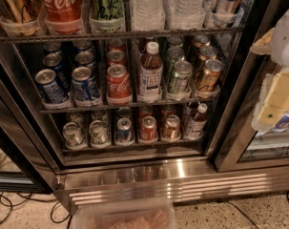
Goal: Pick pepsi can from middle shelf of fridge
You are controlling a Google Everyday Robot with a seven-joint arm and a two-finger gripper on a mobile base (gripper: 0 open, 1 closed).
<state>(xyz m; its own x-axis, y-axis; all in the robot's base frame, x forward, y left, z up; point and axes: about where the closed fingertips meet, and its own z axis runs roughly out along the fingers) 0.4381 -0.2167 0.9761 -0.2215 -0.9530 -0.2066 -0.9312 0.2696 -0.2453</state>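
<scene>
The fridge [134,173] stands open in front of me, with a dark interior and a steel base panel. Its middle shelf [129,104] is a wire rack with clear holders along the front. Two rows of blue pepsi cans stand at its left end, the front ones at the far left [51,86] and beside it [85,84]. My gripper [276,97], pale white and yellowish, hangs at the right edge of the view, outside the fridge and well right of the pepsi cans. A blue and silver can-like shape [284,120] shows just under it; it is not held.
On the middle shelf, right of the pepsi cans, stand red Coca-Cola cans [118,82], a tea bottle [150,70], green cans [180,76] and bronze cans [209,74]. Cans and bottles fill the shelf above, small cans the shelf below. A clear plastic bin [125,216] and cables [5,209] lie on the floor.
</scene>
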